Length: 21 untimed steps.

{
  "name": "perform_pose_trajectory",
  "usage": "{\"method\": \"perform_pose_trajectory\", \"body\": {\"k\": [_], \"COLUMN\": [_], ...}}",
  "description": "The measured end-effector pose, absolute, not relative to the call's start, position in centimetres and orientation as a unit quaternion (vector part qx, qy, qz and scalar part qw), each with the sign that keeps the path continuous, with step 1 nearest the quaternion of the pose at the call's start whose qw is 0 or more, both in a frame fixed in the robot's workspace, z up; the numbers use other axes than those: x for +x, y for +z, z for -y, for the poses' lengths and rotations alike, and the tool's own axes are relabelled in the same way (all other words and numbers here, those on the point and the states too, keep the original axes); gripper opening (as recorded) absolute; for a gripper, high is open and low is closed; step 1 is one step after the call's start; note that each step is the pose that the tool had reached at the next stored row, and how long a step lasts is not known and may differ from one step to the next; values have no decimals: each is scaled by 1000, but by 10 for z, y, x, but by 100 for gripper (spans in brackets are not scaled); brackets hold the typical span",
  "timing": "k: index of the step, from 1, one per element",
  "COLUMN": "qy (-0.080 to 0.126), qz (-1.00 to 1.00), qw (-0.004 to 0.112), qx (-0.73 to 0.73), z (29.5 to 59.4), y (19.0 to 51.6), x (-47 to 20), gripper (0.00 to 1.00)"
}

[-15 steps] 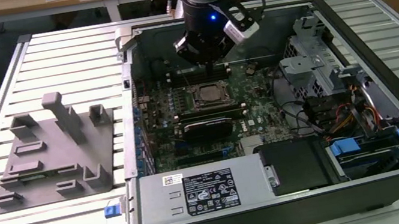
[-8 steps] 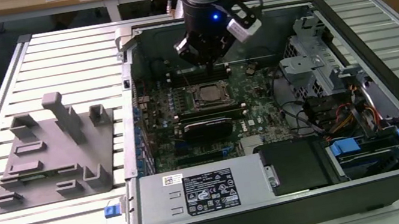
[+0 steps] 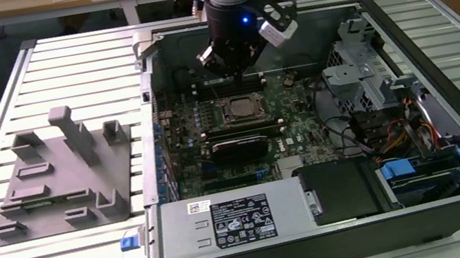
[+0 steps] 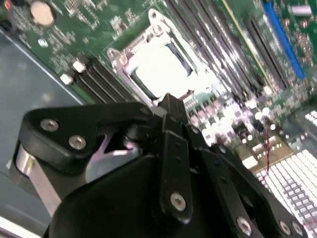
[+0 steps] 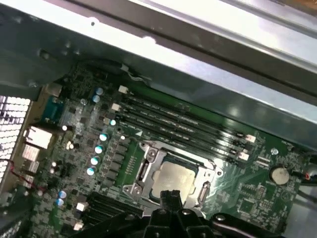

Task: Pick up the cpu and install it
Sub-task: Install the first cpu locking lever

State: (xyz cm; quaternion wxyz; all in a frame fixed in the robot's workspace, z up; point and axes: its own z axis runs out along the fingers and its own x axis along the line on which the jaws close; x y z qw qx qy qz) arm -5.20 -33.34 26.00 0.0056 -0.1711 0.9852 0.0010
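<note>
The exterior view shows an open black desktop computer case (image 3: pixel 455 133) lying on a slatted pale metal worktop (image 3: pixel 70 64), with a grey plastic fixture (image 3: pixel 61 178) of blocks and posts resting on the slats toward the exterior view's left, well apart from the case's inside. The silver and black robot arm reaches down into the case, and its black end effector (image 3: pixel 232 65) hangs above the green motherboard (image 3: pixel 295 100), near the memory slots and just beyond the processor socket.

The cpu, a small flat square chip with a pale silver metal top (image 3: pixel 240 108), sits inside the dark square socket frame (image 3: pixel 244 121) on the board. In the first wrist view the chip (image 5: pixel 174 179) lies flat within the metal frame (image 5: pixel 143 171), with the end effector's black tip (image 5: pixel 172 201) close over its near edge. In the second wrist view the chip (image 4: pixel 161 67) shows bright and bare beyond the end effector (image 4: pixel 171 106), whose fingers appear drawn together with nothing between them.
</note>
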Motion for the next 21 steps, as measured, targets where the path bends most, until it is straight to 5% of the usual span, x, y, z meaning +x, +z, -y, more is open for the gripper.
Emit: {"method": "perform_pose_trajectory", "body": {"k": [21], "qy": [0], "qz": [-996], "qw": [6], "qx": [-84], "z": [333], "y": [257], "x": [-93], "gripper": [11]}}
